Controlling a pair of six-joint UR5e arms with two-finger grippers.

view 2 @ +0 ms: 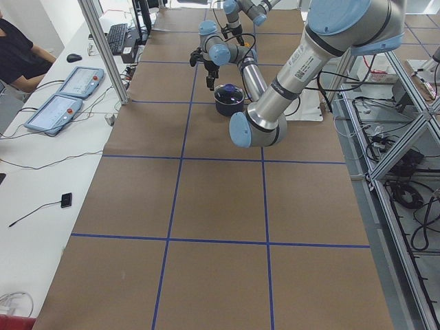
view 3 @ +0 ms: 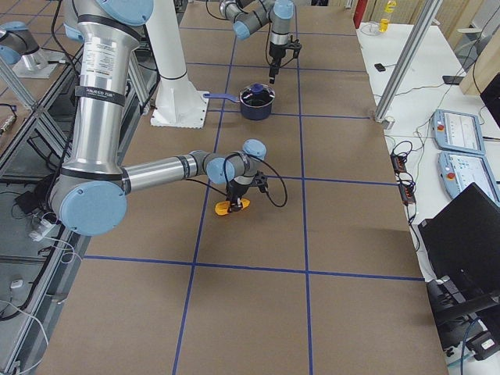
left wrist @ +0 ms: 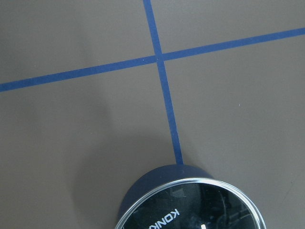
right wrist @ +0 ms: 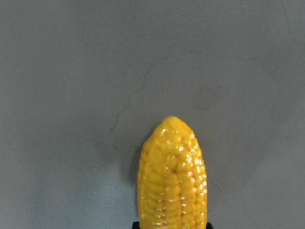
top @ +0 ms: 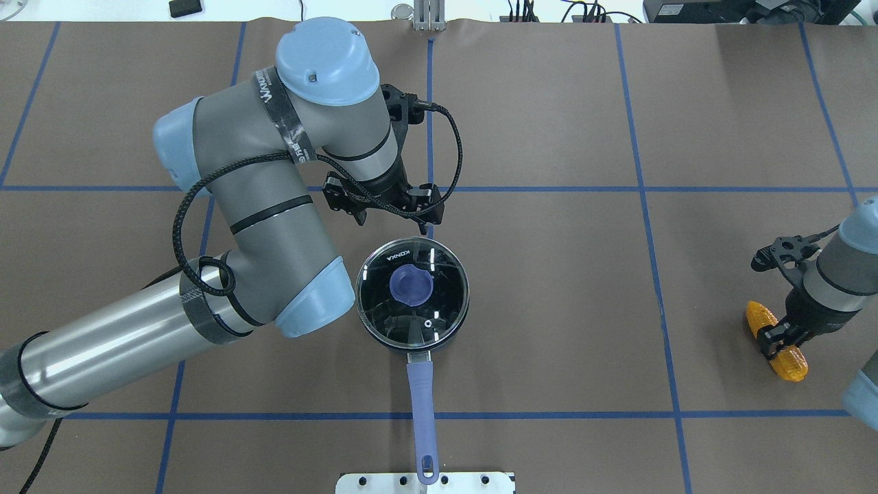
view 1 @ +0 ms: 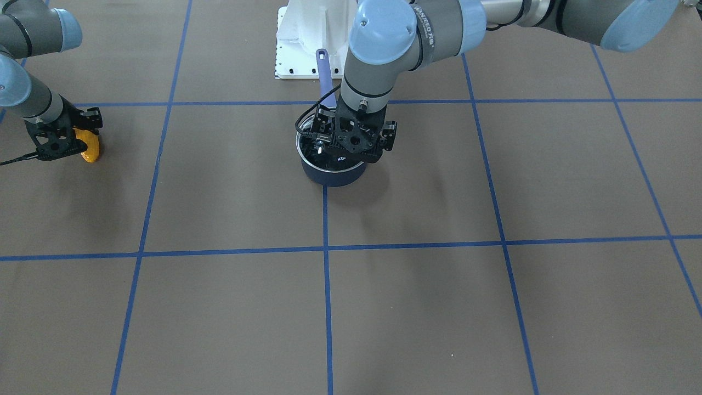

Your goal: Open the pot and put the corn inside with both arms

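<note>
Right gripper (top: 778,342) clasps the corn (top: 760,318) at mid-length.

Arms (top: 274,226) grey; pale-blue joint caps (top: 328,51); silver forearm tube (top: 103,350); black braided cable (top: 458,145); white lettering (top: 274,103).

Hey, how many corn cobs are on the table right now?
1. The corn lies on the robot's right, under the right hand, away from the pot; no other shows.

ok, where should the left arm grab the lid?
The blue knob at the centre of the lid, from straight above, jaws either side of it. The glass is flat and its rim sits flush on the pot, so the raised knob looks like the only graspable part.
</note>
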